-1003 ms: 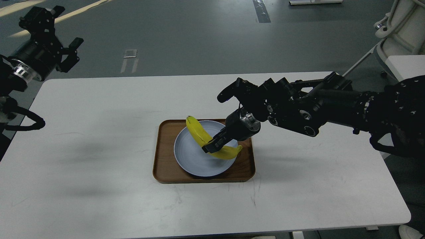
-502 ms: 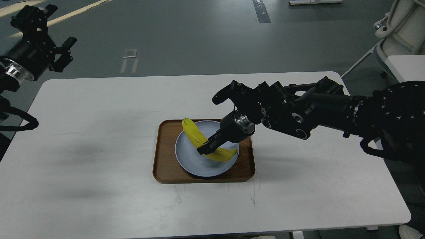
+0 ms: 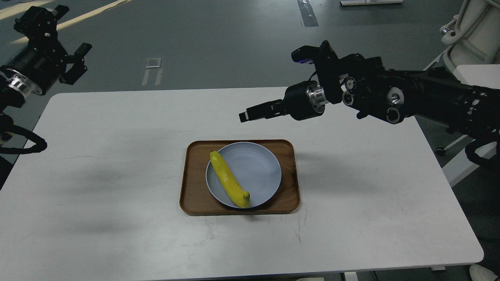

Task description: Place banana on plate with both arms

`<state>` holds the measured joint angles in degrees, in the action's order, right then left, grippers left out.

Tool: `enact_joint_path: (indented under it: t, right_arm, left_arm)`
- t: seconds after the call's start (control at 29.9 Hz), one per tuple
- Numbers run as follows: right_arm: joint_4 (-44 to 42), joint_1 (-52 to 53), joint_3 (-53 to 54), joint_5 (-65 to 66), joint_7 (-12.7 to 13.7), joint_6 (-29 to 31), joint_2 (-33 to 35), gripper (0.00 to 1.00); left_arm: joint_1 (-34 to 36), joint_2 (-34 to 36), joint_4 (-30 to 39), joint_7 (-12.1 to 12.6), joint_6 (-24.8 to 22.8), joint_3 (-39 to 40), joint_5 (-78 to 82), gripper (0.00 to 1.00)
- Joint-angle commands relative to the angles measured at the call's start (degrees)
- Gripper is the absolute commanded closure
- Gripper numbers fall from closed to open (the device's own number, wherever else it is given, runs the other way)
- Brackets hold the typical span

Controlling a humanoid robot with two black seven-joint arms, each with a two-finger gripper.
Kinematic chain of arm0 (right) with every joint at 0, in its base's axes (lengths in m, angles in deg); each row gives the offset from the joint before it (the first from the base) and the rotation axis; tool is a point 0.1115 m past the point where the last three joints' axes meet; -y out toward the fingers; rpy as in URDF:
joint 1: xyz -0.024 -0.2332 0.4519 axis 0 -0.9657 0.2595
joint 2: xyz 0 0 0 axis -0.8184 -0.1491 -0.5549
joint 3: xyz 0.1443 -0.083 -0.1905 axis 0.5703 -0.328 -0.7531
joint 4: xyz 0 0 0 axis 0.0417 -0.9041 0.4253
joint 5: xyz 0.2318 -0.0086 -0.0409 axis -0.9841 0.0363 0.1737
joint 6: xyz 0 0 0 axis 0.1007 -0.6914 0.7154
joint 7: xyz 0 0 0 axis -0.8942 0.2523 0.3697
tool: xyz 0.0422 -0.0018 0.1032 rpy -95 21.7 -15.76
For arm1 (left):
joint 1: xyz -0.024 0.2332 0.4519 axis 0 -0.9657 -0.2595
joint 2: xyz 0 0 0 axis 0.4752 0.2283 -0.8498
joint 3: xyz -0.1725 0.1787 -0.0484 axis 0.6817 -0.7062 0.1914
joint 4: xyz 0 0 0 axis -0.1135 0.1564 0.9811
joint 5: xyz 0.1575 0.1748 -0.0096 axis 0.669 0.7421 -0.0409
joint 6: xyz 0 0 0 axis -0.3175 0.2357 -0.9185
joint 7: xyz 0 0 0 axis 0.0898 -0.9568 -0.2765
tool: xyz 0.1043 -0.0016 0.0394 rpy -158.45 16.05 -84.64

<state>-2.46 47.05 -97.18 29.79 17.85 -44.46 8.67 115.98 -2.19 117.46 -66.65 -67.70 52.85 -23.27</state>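
Note:
The yellow banana (image 3: pixel 228 179) lies flat on the left part of the pale blue-grey plate (image 3: pixel 259 171), its dark stem tip at the plate's front rim. My right gripper (image 3: pixel 244 116) hangs in the air above and behind the plate, well clear of the banana and empty. It shows side-on as one dark bar, so its fingers cannot be told apart. My left gripper (image 3: pixel 72 30) is raised at the far left, beyond the table's back corner, with its fingers spread and empty.
The plate sits in a rectangular brown wooden tray (image 3: pixel 192 191) at the middle of the white table (image 3: pixel 117 164). A white chair base (image 3: pixel 474 31) and another white surface stand past the table's right back corner.
My right gripper has let go of the banana and risen up and back from the plate. The banana has settled flat on the plate's left side. The left arm has barely moved.

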Motion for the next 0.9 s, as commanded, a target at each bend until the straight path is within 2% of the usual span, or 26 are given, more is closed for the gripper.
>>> enact_joint_path:
  t: [0.0, 0.17, 0.27, 0.57, 0.87]
  right_arm:
    - [0.1, -2.7, 7.2, -8.2, -0.1, 0.0, 7.2, 0.01]
    - [-0.7, -12.7, 18.1, -20.8, -0.2, 0.0, 13.7, 0.01]
    - [-0.8, -18.7, 23.8, -24.8, -0.3, 0.0, 14.9, 0.01]
    - [-2.2, -34.8, 42.0, -35.8, -0.5, 0.0, 14.6, 0.01]
    - [-6.8, -39.5, 47.9, -40.8, -0.5, 0.0, 12.0, 0.01]
  left_arm:
    - [0.0, -0.2, 0.0, 0.0, 0.0, -0.1, 0.0, 0.02]
    - [-0.1, -0.4, 0.0, 0.0, 0.0, -0.1, 0.0, 0.02]
    - [-0.1, -0.9, 0.0, 0.0, 0.0, 0.0, 0.0, 0.02]
    - [-0.7, -3.2, -0.1, 0.0, 0.0, 0.0, -0.4, 0.02]
    - [-1.0, -5.8, -0.8, 0.0, 0.0, 0.0, -0.5, 0.02]
